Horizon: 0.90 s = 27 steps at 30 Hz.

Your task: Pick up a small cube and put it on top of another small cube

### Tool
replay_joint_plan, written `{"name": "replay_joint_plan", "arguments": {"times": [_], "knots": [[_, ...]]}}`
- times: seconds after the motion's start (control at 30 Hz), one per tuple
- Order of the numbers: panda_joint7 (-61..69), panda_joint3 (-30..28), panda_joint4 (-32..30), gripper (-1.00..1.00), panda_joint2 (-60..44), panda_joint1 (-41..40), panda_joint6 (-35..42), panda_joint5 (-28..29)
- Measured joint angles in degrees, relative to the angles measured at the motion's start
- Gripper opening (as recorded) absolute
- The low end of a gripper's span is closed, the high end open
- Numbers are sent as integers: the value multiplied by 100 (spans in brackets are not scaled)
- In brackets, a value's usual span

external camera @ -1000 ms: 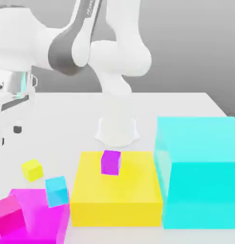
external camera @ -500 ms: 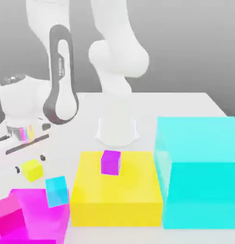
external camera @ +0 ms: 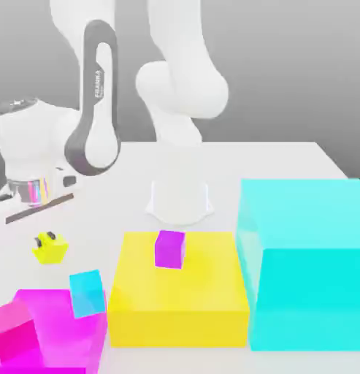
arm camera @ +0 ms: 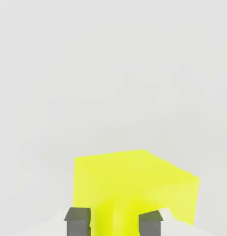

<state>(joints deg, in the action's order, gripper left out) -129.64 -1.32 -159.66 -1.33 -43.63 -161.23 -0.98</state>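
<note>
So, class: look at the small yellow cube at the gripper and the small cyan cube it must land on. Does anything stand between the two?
Nothing visible does. The gripper has its fingers on either side of the yellow cube, and bare table lies between it and the cyan cube. The magenta block sits under the cyan cube, not across the way.
</note>
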Motion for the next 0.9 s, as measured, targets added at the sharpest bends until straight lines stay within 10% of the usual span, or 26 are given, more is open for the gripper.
{"name": "replay_joint_plan", "arguments": {"times": [0.4,0.57,0.6,0.9], "knots": [[79,908,1363,-100,847,1448,2205,-77],[-55,999,1298,-100,170,1531,1483,109],[-69,999,1275,100,71,1546,1363,127],[-42,825,1349,100,363,1788,1737,92]]}}
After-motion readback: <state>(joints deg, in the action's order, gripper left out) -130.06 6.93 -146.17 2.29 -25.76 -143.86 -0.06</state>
